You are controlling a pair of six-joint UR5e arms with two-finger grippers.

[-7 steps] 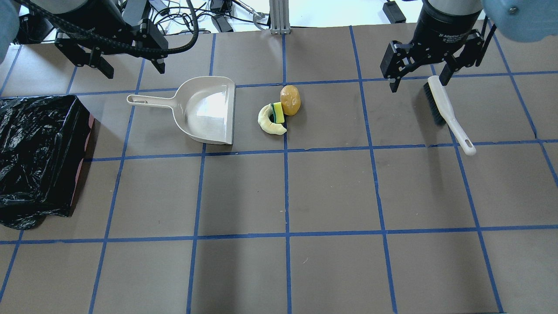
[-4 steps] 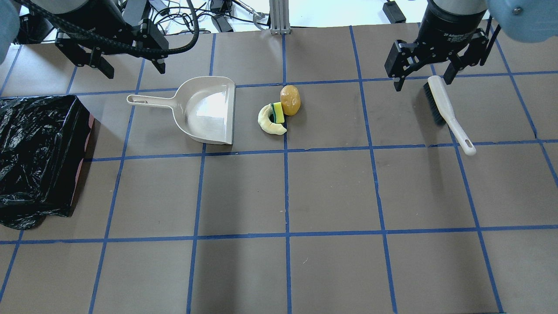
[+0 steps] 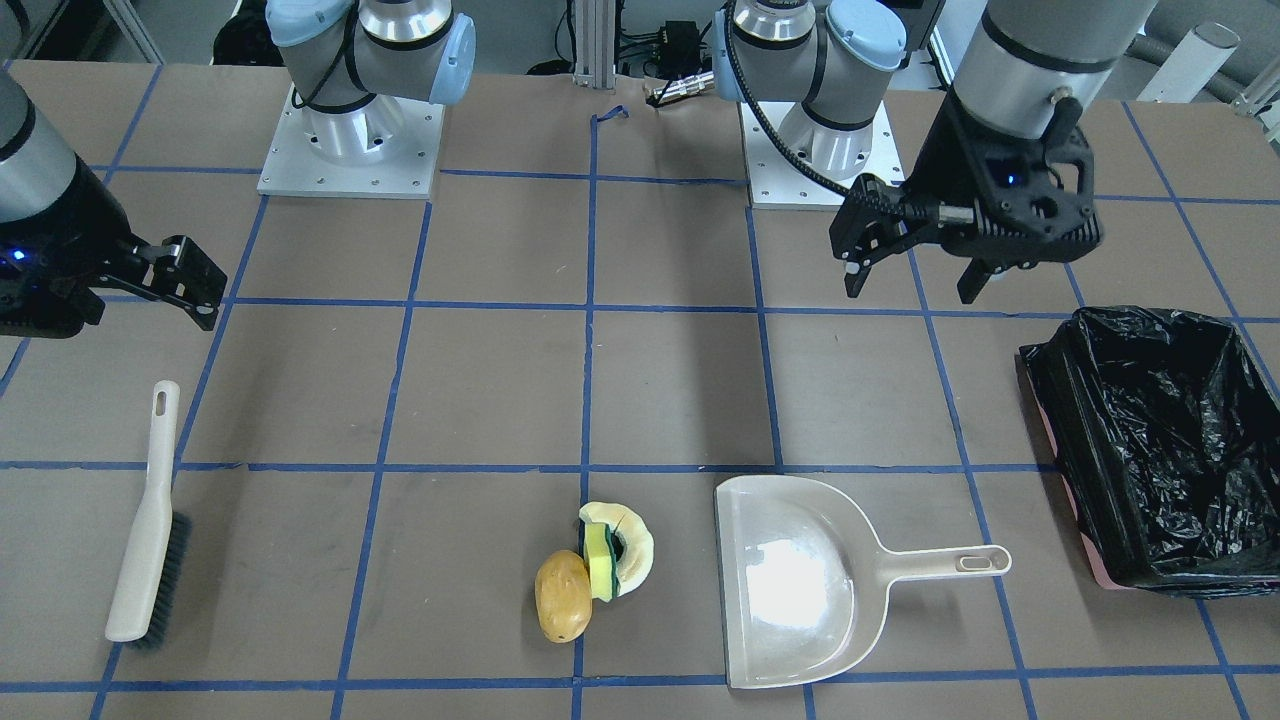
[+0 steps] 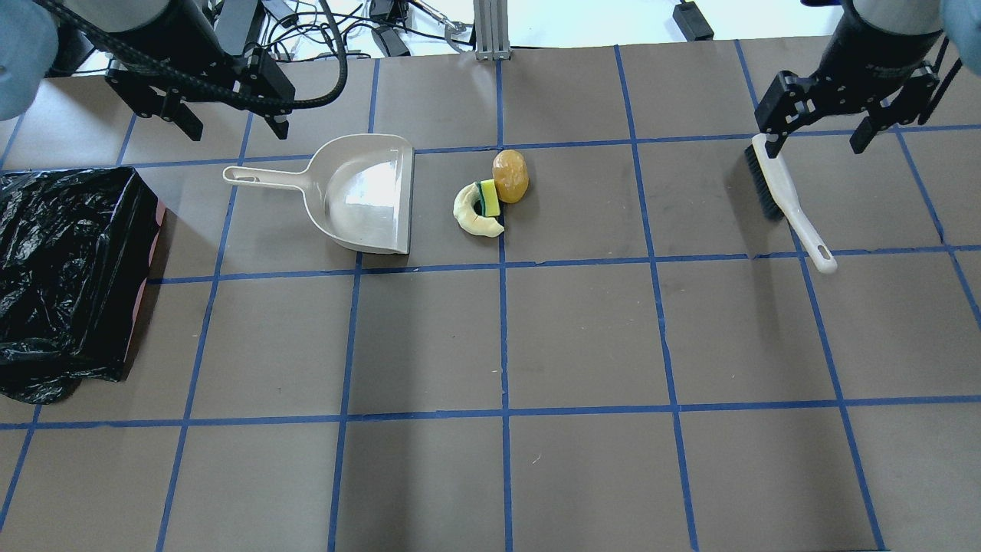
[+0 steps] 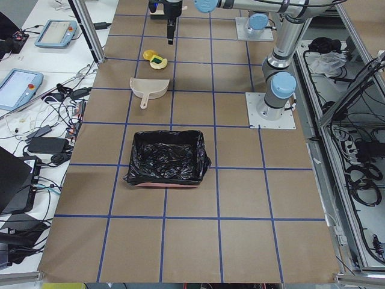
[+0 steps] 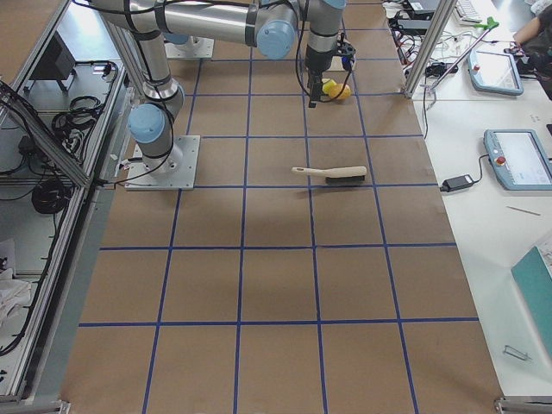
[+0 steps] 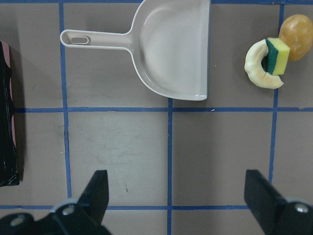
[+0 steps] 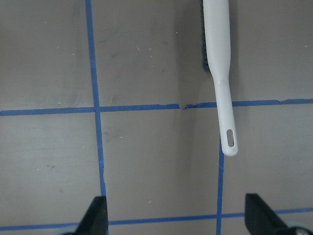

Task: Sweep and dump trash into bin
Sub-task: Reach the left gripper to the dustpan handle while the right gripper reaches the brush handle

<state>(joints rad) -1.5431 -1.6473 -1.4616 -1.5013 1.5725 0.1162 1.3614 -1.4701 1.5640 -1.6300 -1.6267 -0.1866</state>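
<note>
Left claw and right claw both hang spread wide, empty, pointing down.

I can't read any txt, labels or nos. in any view; tablet screens too small to tell.

Beige dustpan and white brush lie well apart.

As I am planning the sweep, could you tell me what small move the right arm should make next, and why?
Probably lower the right pincer onto the brush and close on its handle. The pincer hangs open and empty, the brush lies flat on the table, and the trash sits beside the dustpan, not in it; sweeping needs the brush in hand first.
</note>
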